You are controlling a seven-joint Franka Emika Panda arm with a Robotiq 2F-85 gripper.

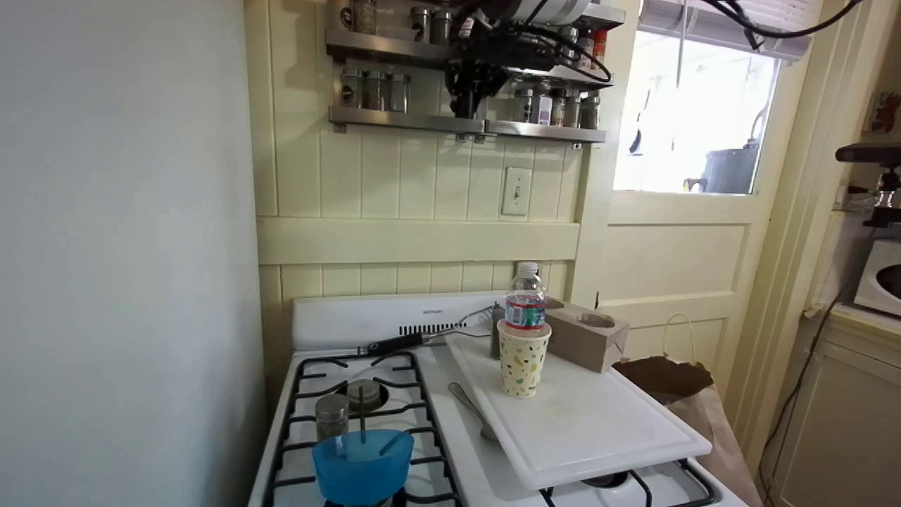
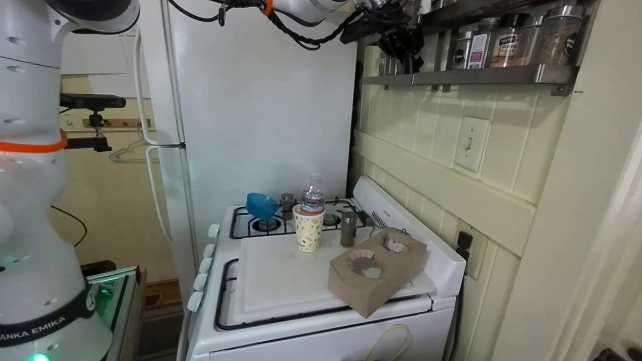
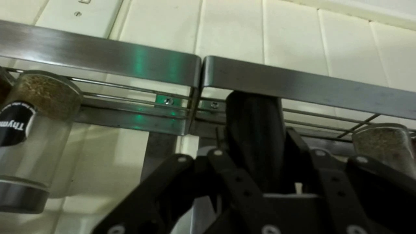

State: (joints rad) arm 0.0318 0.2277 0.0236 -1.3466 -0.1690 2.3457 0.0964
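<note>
My gripper [image 3: 256, 139] reaches to the lower metal spice shelf [image 3: 305, 85], its two fingers on either side of a dark cylindrical jar [image 3: 255, 130] and closed against it. The jar's base sits behind the front rail in the wrist view; whether it bears on the shelf wires I cannot tell. High against the wall, the gripper [image 1: 475, 88] also shows in both exterior views, with the dark jar [image 2: 414, 64] partly hidden by the fingers. A glass jar labelled Thyme [image 3: 40, 130] stands to one side in the wrist view, another spice jar [image 3: 383, 146] to the other.
Above is an upper shelf [image 1: 394, 46] with more jars. Below, the stove carries a white cutting board [image 1: 591, 429], a patterned cup [image 1: 522, 366] with a water bottle [image 1: 526, 299] in it, a cardboard box [image 2: 376, 271], a blue bowl [image 1: 362, 468] and small jars.
</note>
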